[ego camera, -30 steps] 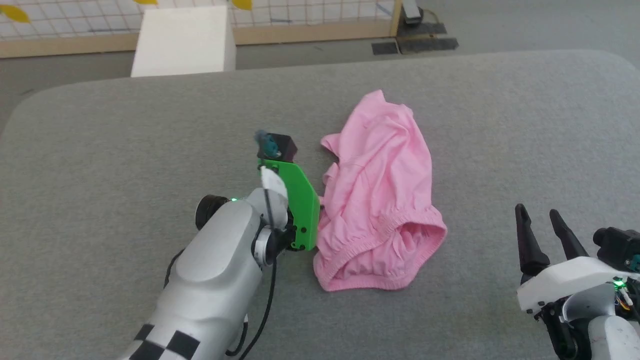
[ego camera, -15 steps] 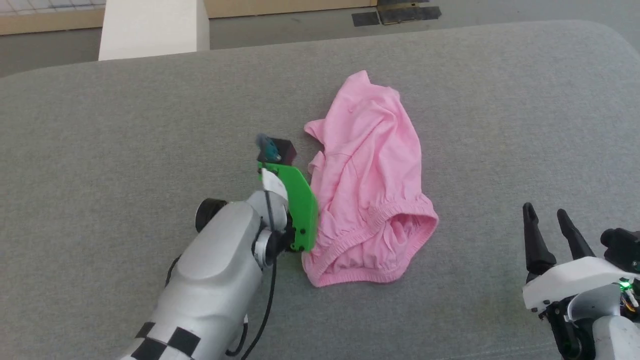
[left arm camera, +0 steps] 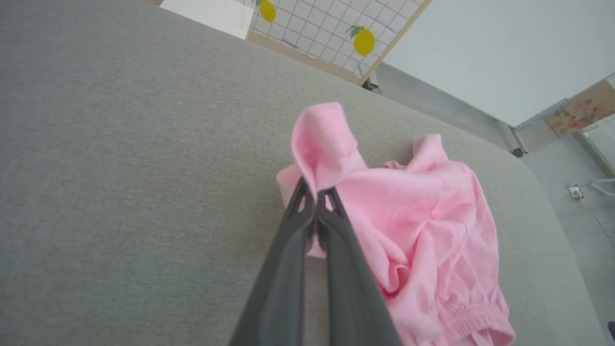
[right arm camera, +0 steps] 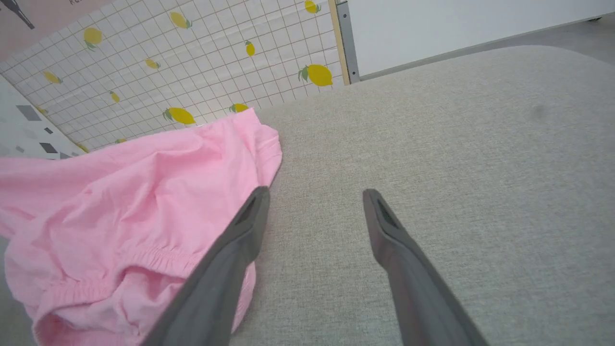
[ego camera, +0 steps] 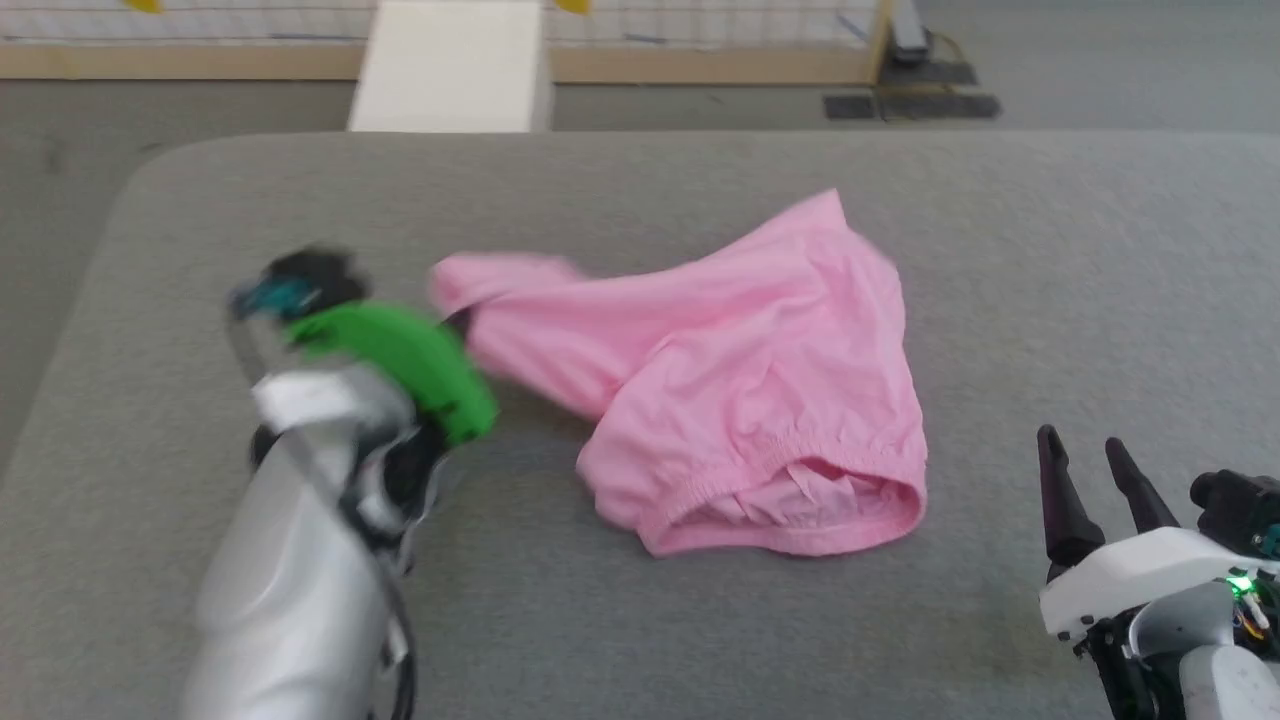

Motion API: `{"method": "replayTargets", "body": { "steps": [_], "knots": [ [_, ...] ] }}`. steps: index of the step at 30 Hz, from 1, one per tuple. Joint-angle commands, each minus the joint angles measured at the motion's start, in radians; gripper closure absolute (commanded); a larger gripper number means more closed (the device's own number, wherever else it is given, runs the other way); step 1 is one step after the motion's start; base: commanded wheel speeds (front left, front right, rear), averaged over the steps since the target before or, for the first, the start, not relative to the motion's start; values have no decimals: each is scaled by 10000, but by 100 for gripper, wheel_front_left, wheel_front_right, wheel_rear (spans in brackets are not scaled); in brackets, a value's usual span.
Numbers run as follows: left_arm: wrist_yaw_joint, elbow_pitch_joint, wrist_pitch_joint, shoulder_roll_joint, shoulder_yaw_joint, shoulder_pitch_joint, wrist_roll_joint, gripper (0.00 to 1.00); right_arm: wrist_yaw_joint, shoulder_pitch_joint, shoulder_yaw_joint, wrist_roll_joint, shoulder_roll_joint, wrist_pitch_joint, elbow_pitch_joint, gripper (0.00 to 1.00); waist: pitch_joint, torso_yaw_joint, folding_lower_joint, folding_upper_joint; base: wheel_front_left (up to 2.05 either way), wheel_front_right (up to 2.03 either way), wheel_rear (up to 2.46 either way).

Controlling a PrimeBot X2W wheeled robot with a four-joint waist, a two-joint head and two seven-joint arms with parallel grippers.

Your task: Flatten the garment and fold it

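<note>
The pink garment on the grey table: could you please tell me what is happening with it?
The left gripper, jaws shut on one corner of the garment, holds that corner stretched out to the robot's left over the table. The rest lies rumpled, waistband nearest the robot. The right gripper, jaws open, sits to the garment's right, apart from it.

Grey table (ego camera: 700, 600), white box (ego camera: 450, 65)

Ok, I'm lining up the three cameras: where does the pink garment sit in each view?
Head view: garment in the centre, one end drawn out to the left.
Left wrist view: garment from centre to lower right, a corner pinched in the left gripper.
Right wrist view: garment across the left half, beside the open right gripper.
Shared landmark: the lemon-print grid panel.
</note>
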Motion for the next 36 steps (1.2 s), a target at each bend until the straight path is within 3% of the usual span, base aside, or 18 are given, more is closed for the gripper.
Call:
{"method": "replayTargets", "body": {
  "steps": [1,4,5,8,9,13,14,15,16,21,24,27,29,36],
  "knots": [
    [247,-344,-120,161,276,583,-242,100,-13,137,23,-20,5,1,14,0,-594,808,0,0,0,0,0],
    [908,-1389,-115,506,781,1955,-400,100,-13,254,66,25,5,28,25,0,-753,1280,0,0,0,0,0],
    [1355,-2161,-79,631,1104,3009,-542,100,-13,321,132,40,5,60,33,0,-840,1560,0,0,0,0,0],
    [1946,-3046,55,737,1451,4405,-693,100,-13,347,174,67,5,49,7,0,-882,1877,0,0,0,0,0],
    [2361,-3676,267,727,1613,5653,-860,100,-13,344,234,70,5,63,-8,0,-911,2121,0,0,0,0,0],
    [2266,-4110,866,474,1334,6588,-1350,100,-13,337,270,99,5,81,-7,0,-916,2343,0,0,0,0,0],
    [2242,-4189,910,398,1342,6646,-1468,91,-13,334,275,93,5,88,-6,0,-919,2377,0,0,0,0,0],
    [2209,-4271,916,371,1365,6655,-1535,69,-13,332,269,90,5,89,-1,0,-932,2413,0,0,0,0,0],
    [2184,-4357,823,340,1438,6603,-1568,0,-13,335,260,94,5,86,5,0,-943,2437,0,0,0,0,0],
    [1714,-5035,-663,513,1819,5831,-927,0,-13,285,286,41,5,226,-22,0,-957,2460,0,0,0,0,0],
    [1090,-5281,-2075,800,1780,5343,-45,0,-13,179,437,-256,5,634,-113,0,-907,2365,0,0,0,0,0],
    [196,-5303,-3957,1074,1441,4929,1097,0,-13,24,858,-681,5,1525,-291,0,-821,2261,0,0,0,0,0],
    [-143,-5059,-4854,1162,1185,4851,1691,0,-13,-92,1228,-941,5,2301,-391,0,-778,2182,0,0,0,0,0],
    [-547,-4445,-5688,865,828,4791,2909,0,-13,-681,2009,-2338,-97,4988,-664,0,-417,2055,0,0,0,0,0]
  ]
}}
